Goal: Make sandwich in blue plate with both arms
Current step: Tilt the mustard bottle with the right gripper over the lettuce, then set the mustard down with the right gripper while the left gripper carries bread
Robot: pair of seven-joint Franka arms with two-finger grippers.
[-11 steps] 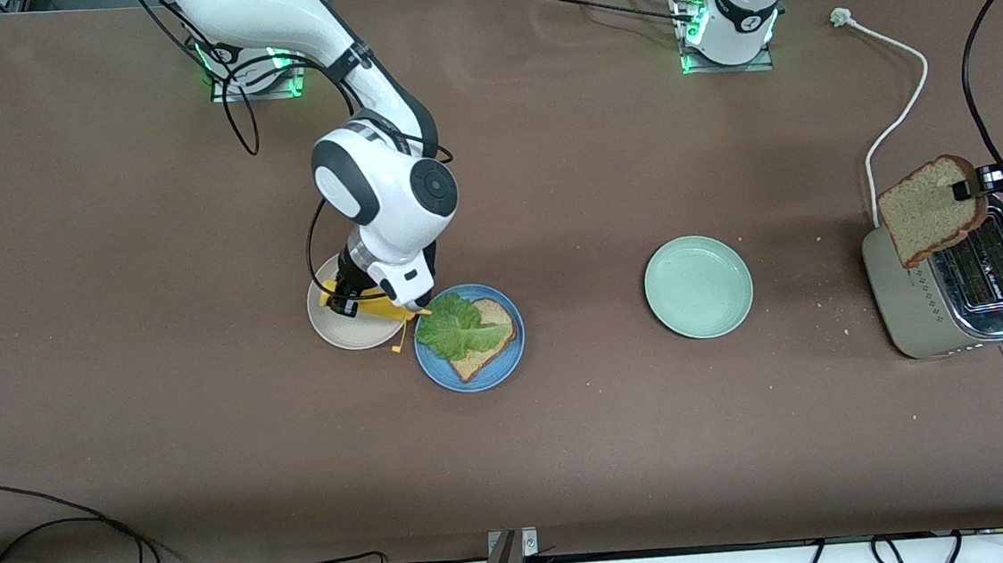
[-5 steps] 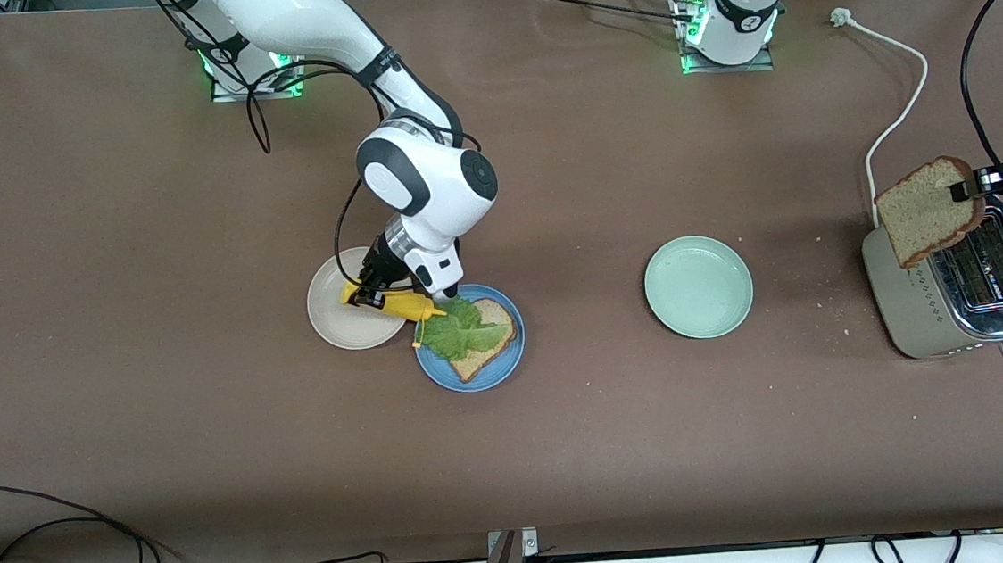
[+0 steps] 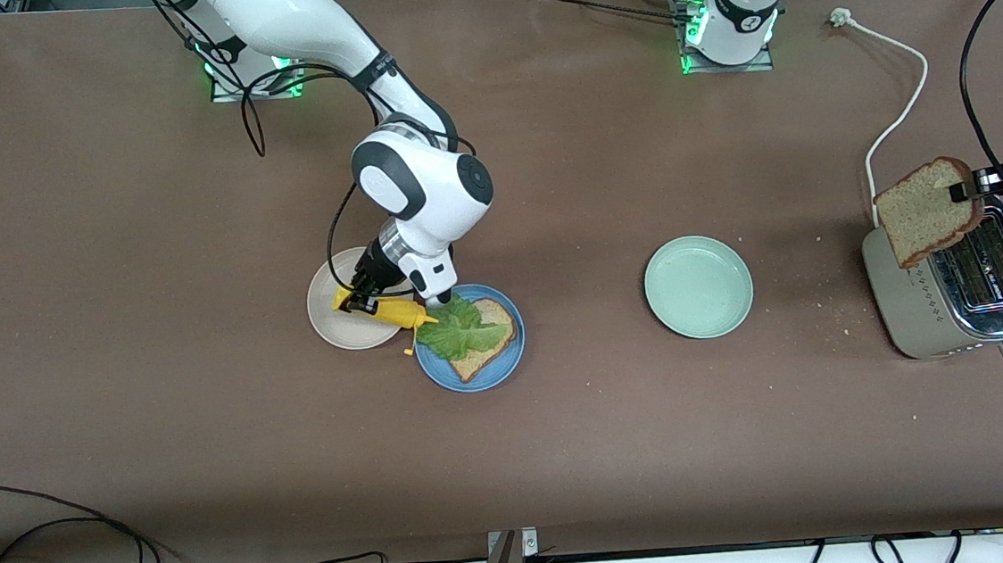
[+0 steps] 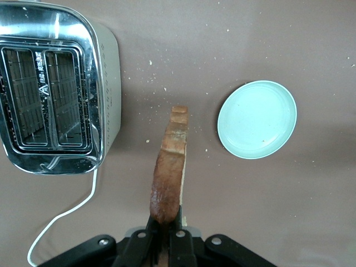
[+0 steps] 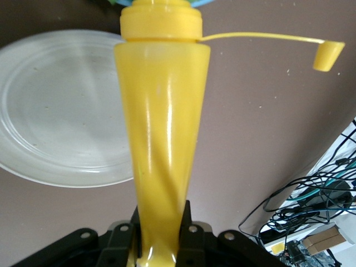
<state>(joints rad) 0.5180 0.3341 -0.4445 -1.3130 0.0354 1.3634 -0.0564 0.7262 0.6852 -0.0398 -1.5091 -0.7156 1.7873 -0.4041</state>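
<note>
The blue plate point(image 3: 501, 362) holds one toast slice point(image 3: 492, 334) with a ruffled green lettuce leaf point(image 3: 456, 328) on it. My right gripper point(image 3: 360, 302) is shut on a yellow squeeze bottle point(image 3: 383, 310), also in the right wrist view point(image 5: 161, 139), tilted over the beige plate point(image 3: 334, 317) with its nozzle at the lettuce and its cap point(image 5: 327, 54) hanging open. My left gripper point(image 3: 968, 187) is shut on a second toast slice point(image 3: 926, 212), seen edge-on in the left wrist view point(image 4: 169, 178), and holds it up above the toaster point(image 3: 959, 295).
A pale mint-green plate point(image 3: 698, 287) lies between the blue plate and the toaster. The toaster's white cord point(image 3: 895, 107) runs toward the left arm's base. Crumbs lie around the toaster. Cables hang along the table's near edge.
My right gripper with the yellow bottle swung toward the blue plate, then drew back slightly toward the beige plate. The left gripper and its toast have stayed still.
</note>
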